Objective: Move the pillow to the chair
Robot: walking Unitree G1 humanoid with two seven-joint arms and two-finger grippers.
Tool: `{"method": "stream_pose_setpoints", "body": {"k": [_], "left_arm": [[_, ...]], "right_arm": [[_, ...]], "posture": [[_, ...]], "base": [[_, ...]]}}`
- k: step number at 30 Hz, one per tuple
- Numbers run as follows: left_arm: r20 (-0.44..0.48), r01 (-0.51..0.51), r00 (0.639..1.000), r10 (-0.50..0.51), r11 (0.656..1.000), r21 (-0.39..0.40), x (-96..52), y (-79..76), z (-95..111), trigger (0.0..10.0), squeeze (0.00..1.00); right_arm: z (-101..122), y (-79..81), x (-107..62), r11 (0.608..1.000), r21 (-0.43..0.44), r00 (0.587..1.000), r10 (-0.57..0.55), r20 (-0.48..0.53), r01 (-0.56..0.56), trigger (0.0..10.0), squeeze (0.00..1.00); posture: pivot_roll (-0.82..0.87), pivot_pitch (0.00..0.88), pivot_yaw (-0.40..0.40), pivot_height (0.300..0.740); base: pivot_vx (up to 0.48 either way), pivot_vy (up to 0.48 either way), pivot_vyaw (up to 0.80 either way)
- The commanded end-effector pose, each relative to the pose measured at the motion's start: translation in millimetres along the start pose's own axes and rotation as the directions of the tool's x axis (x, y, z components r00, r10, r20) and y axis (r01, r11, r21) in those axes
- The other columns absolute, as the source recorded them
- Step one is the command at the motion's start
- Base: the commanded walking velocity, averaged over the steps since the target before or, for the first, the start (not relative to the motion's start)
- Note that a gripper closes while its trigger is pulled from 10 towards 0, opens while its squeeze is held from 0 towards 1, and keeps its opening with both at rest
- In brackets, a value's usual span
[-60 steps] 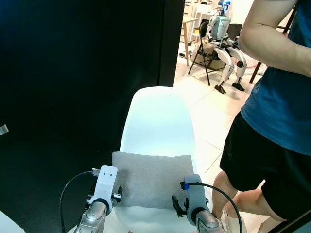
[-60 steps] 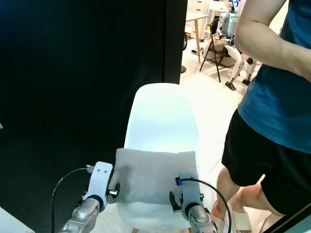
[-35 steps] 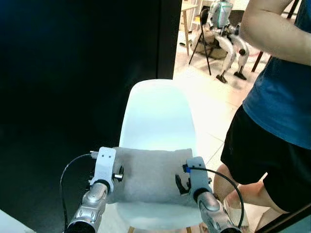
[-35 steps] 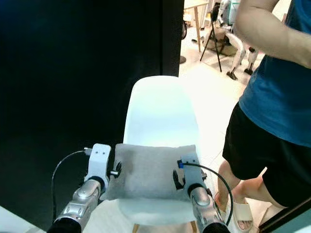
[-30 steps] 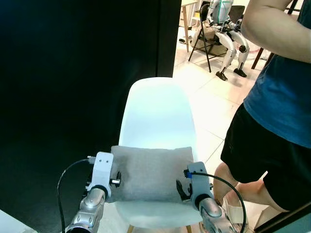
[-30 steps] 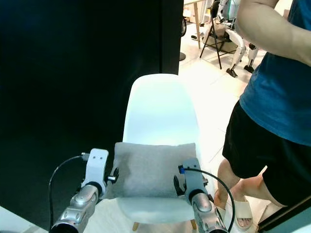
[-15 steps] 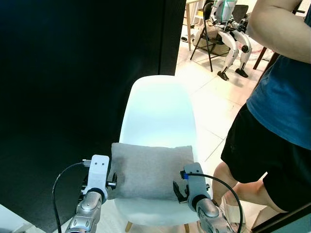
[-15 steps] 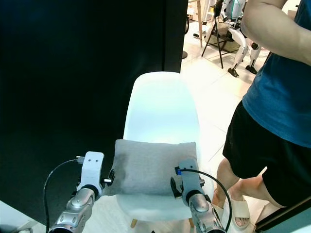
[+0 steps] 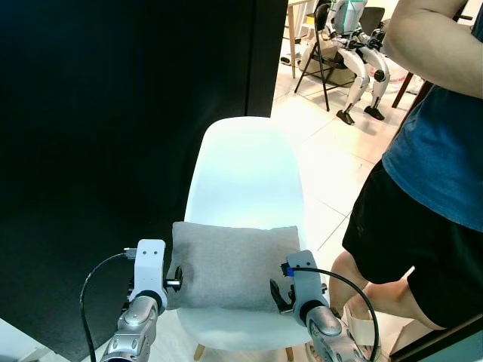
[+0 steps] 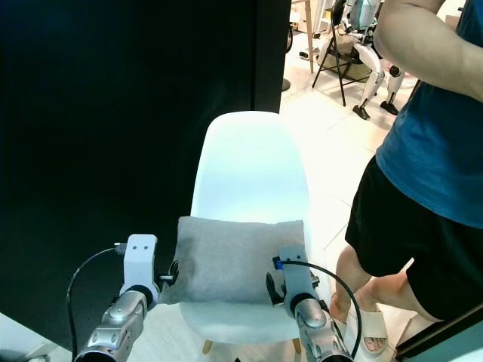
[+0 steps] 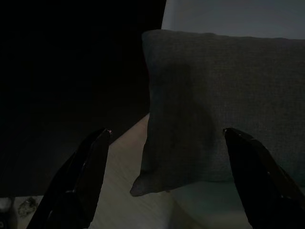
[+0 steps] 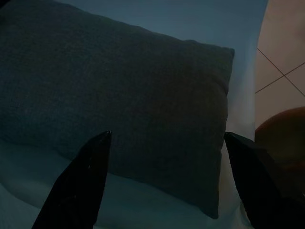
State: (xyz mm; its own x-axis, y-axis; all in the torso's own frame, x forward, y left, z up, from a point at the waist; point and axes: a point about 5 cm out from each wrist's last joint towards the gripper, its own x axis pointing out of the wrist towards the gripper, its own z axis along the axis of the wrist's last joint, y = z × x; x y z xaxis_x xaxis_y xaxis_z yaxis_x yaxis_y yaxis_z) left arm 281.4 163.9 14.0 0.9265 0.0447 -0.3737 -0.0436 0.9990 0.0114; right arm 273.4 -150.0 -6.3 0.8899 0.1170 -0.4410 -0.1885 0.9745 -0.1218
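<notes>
Two grippers are near the pillow, one at each side, and I see both spread wide with nothing between the fingers. Left gripper sits just off the pillow's left edge; in its wrist view the fingers straddle the pillow's lower left corner without touching it. That corner pokes out past the seat edge, over the floor. Black wall runs behind and left of all this.

Pillow is grey and rests on the seat of the chair, propped against the white backrest, which rises bare above it.

Right gripper is just off the pillow's right edge, fingers apart, pillow ahead of them and not gripped. I can't tell from the eye views whether either gripper touches the fabric.

Person in a blue shirt and black shorts stands right of the chair, close to it. Far back, a second robot sits on a folding chair on the tiled floor.
</notes>
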Motion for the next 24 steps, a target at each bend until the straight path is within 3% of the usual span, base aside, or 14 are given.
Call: {"method": "stream_pose_setpoints", "body": {"k": [1,24], "left_arm": [[-0.009,0.004,1.0,-0.004,1.0,0.007,-1.2,0.7,-1.2,10.0,0.0],[-0.021,0.018,1.0,-0.018,1.0,-0.001,-2.8,-0.3,-1.9,10.0,0.0]], "right_arm": [[-0.5,-1.1,-0.1,1.0,0.009,1.0,-0.007,-0.011,0.007,10.0,0.0],[-0.7,-3.2,-0.5,1.0,0.008,1.0,-0.012,-0.016,0.012,10.0,0.0]], "posture": [[0.0,0.086,-0.059,0.74],[-0.01,0.101,-0.059,0.74]], "base": [[0.0,0.0,0.0],[-0.337,0.0,0.0]]}}
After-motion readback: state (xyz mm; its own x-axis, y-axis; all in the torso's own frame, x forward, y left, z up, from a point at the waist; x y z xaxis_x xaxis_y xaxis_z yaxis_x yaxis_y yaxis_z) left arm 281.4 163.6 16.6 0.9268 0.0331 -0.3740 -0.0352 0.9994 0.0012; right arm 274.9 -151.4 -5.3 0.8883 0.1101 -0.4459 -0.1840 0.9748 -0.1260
